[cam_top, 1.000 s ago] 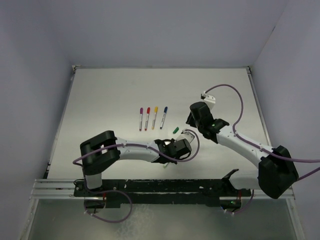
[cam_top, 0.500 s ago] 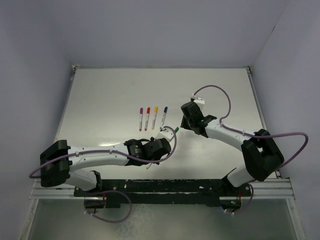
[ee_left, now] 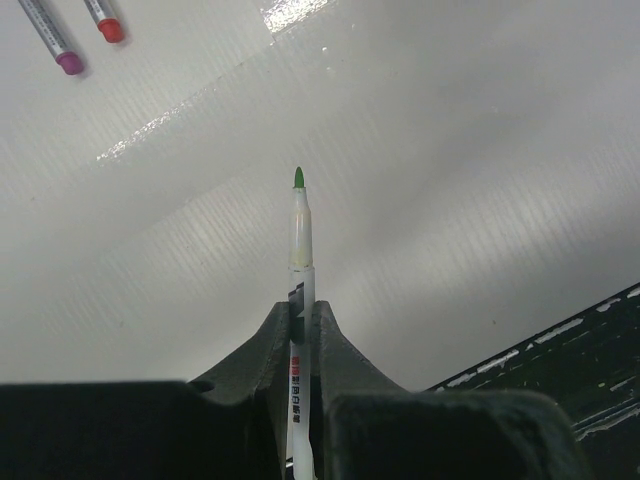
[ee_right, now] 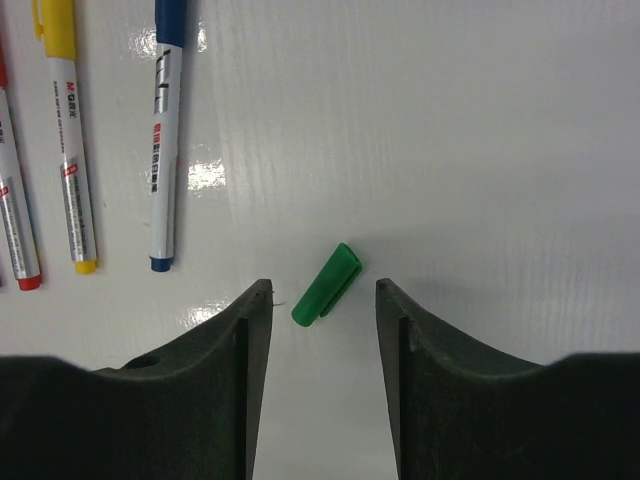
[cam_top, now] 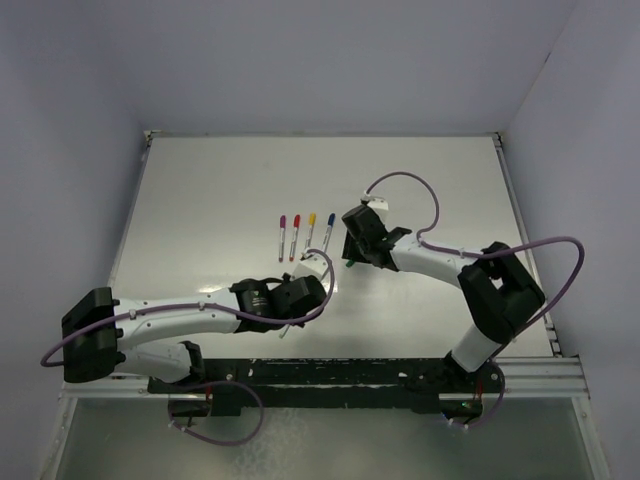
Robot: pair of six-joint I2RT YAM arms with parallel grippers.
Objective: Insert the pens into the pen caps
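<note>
My left gripper point(ee_left: 303, 305) is shut on a white pen point(ee_left: 300, 250) whose bare green tip points forward, above the table. In the top view that gripper point(cam_top: 303, 292) sits near the table's front middle. My right gripper point(ee_right: 322, 288) is open, its fingers either side of the green pen cap point(ee_right: 327, 285), which lies tilted on the table, touched by neither. From above, the right gripper point(cam_top: 352, 252) covers most of the green cap point(cam_top: 349, 263). The blue pen point(ee_right: 163, 140), yellow pen point(ee_right: 68, 150) and red pen point(ee_right: 15, 220) lie capped to the left.
A row of capped pens, purple point(cam_top: 282, 235), red point(cam_top: 295, 235), yellow point(cam_top: 310, 232) and blue point(cam_top: 328, 232), lies just left of the right gripper. The white table point(cam_top: 200, 200) has grey walls round it, and a black rail point(cam_top: 330, 372) runs along its near edge.
The right gripper has moved left over the green cap and opened wider. The left arm has pulled back to the left with the green-tipped pen still in its jaws.
</note>
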